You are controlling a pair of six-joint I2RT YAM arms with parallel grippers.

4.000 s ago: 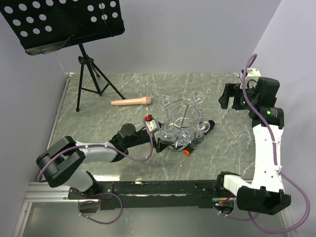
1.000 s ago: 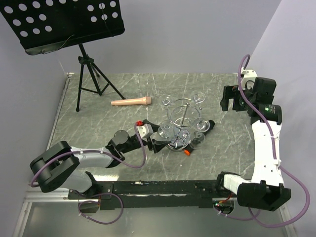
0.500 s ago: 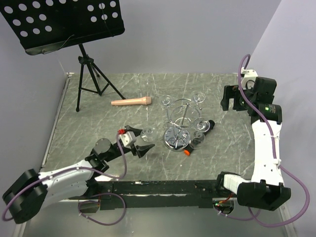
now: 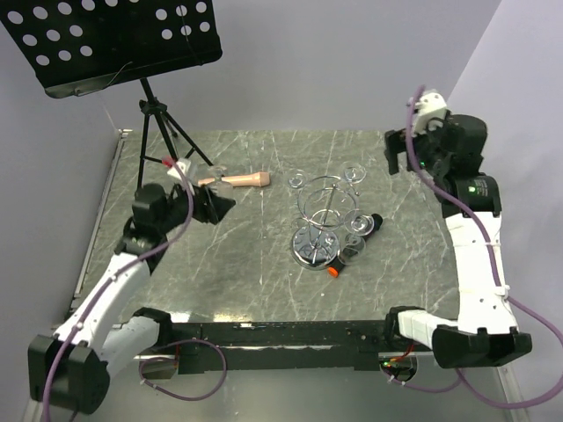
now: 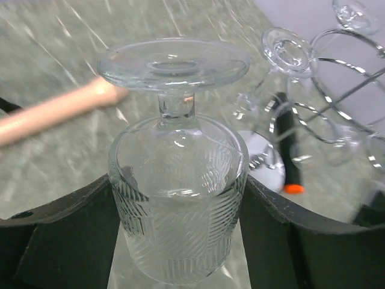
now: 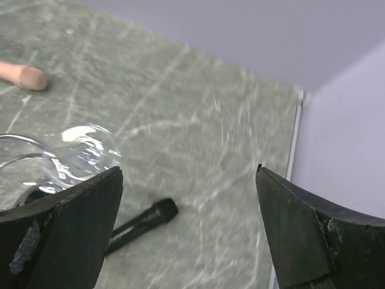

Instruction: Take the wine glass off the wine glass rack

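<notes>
The left pincer (image 5: pixel 178 232) is clenched on the glass (image 5: pixel 177 180). Its two black fingers (image 5: pixel 60 241) press the ribbed bowl from either side, and the stem and round foot point away from the wrist. The glass is off the rack (image 4: pixel 325 211), well apart from it, toward the table's (image 4: pixel 255 264) back-left corner and just beside a pink stick (image 4: pixel 233 181). The rack stands mid-table on its shiny base with other glasses (image 4: pixel 354 172) hanging from its wire arms. A black microphone (image 4: pixel 369 222) lies by the base. The right pincer (image 6: pixel 187 171) is spread wide with nothing between its jaws, near the back-right corner.
</notes>
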